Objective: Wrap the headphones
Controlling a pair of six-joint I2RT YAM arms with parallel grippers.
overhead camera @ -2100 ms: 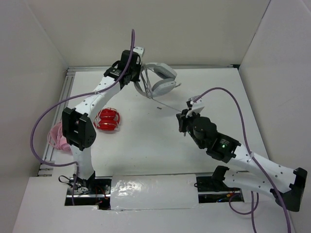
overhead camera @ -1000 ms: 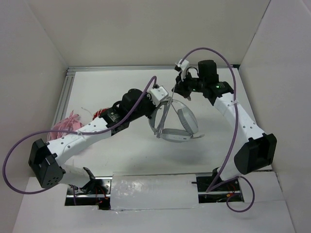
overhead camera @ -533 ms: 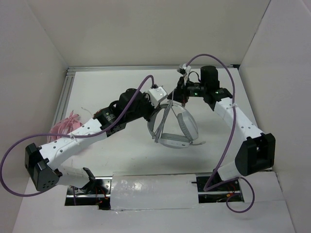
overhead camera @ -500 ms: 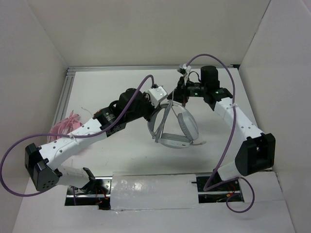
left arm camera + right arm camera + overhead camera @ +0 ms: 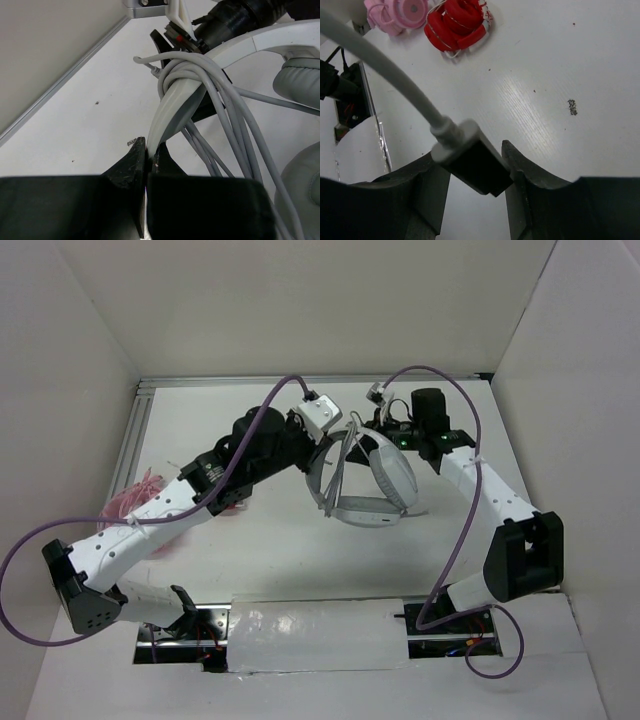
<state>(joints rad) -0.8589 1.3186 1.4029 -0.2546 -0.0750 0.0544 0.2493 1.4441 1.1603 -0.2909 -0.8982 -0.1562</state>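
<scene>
- Headphones (image 5: 365, 480) hang over the middle of the table (image 5: 270, 550), a little toward 1 o'clock, and both arms meet at them.
- The left claw (image 5: 146, 150) is closed tight on the pale headband (image 5: 175, 107). In its wrist view the band comes straight out from between the two black tips.
- The right claw (image 5: 475, 170) is pinched on the plug (image 5: 472, 162) at the end of the cable (image 5: 200, 75). It stands just beside the headband, at 1 o'clock from the ear cups.
- In the last half second the left arm drew the headset up from 6 o'clock toward 12. The right claw, which stood a bit apart at 12 o'clock of the band, is now pressed close to it.
- I judge from this that one more turn is being closed: several loops of cable already lie around the band, and little slack seems left.
- Two seconds ago it was very different. The headset was at the far edge at 12 o'clock, the right arm was out at 3 o'clock, and the cable was stretched taut between them.
- The red thing (image 5: 457, 25) and the pink thing (image 5: 395, 10) lie at 9 o'clock, well apart from the work.
</scene>
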